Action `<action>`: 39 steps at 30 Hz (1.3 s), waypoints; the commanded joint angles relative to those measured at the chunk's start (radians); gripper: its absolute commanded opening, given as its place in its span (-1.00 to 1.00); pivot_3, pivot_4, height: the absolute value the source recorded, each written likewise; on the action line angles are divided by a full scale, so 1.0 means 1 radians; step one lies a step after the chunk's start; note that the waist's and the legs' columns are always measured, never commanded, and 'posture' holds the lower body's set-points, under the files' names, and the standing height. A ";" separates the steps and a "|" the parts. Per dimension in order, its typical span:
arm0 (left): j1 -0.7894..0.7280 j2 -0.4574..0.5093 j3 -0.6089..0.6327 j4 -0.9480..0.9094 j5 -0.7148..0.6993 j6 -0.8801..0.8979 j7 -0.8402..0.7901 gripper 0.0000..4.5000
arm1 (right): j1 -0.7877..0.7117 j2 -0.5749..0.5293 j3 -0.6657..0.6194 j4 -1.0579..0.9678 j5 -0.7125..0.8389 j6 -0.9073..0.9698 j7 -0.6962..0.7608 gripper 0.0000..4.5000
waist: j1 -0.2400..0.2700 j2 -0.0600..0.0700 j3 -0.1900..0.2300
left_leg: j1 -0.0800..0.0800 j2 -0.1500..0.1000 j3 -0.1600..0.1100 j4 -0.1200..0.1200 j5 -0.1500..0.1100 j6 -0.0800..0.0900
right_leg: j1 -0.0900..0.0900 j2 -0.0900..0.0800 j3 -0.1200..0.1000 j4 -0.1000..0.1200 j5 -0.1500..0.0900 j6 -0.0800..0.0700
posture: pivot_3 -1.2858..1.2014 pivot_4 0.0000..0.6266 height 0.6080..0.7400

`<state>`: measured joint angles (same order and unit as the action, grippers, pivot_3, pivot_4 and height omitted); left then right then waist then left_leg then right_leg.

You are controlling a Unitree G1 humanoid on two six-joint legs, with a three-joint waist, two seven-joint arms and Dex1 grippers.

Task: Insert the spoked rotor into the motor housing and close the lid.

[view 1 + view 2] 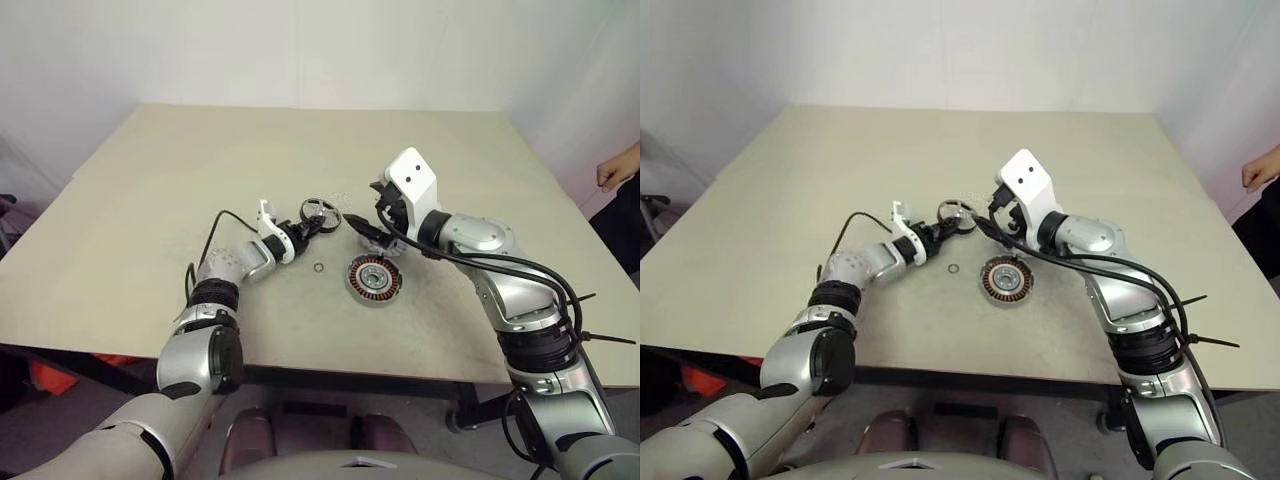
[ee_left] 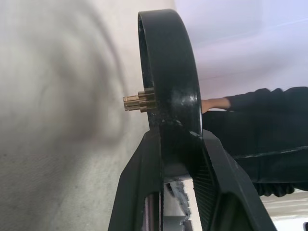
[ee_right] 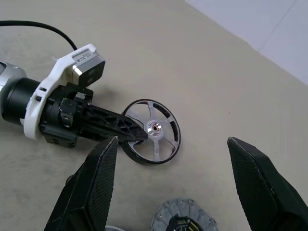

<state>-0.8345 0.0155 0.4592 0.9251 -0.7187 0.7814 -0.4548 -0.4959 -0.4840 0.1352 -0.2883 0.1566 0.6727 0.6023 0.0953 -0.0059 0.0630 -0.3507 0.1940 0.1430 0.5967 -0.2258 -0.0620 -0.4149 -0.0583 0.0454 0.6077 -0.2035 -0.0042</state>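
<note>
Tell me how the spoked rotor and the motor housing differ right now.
The spoked rotor is clamped by its rim in the left gripper; the motor housing lies flat on the table, untouched. The rotor is an open wheel with a dark rim, the housing is filled with copper windings. Both are round with a silver centre.

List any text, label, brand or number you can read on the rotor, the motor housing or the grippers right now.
None readable.
Spoked rotor, held in the left gripper: no marking visible.
Motor housing: no lettering legible; centre too small to tell.
Right gripper, open: no label or brand visible.
</note>
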 commanded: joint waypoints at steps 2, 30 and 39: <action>-0.028 0.016 -0.001 0.037 0.028 -0.051 -0.002 -0.67 | -0.005 -0.004 -0.017 -0.036 -0.004 -0.018 -0.015 0.82 | 0.000 0.000 0.000 | 0.001 0.000 0.000 0.000 0.000 0.000 | 0.002 0.000 0.000 0.000 0.000 0.000 | 0.03 -1.00 1.00; 0.339 0.324 -0.584 -0.748 0.327 -0.108 -0.292 -0.21 | -0.025 0.009 0.005 0.032 -0.013 -0.075 -0.008 0.82 | 0.001 0.002 0.001 | 0.002 0.004 -0.006 0.000 0.000 -0.001 | 0.008 0.000 -0.014 -0.002 -0.001 -0.001 | 0.03 -1.00 1.00; 0.325 0.314 -0.685 -0.660 0.462 -0.321 -0.366 -0.21 | -0.006 0.004 -0.001 0.008 -0.016 -0.071 -0.017 0.82 | -0.002 0.002 0.001 | 0.002 0.004 -0.006 0.000 0.001 -0.002 | 0.008 0.000 -0.014 -0.001 -0.001 -0.001 | 0.03 -1.00 1.00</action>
<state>-0.4900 0.3322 -0.2179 0.2710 -0.2750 0.5039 -0.8043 -0.4933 -0.4748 0.1498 -0.2450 0.1463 0.6168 0.5915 0.0935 -0.0037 0.0644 -0.3484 0.1981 0.1370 0.5966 -0.2249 -0.0641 -0.4072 -0.0580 0.0317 0.6065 -0.2047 -0.0057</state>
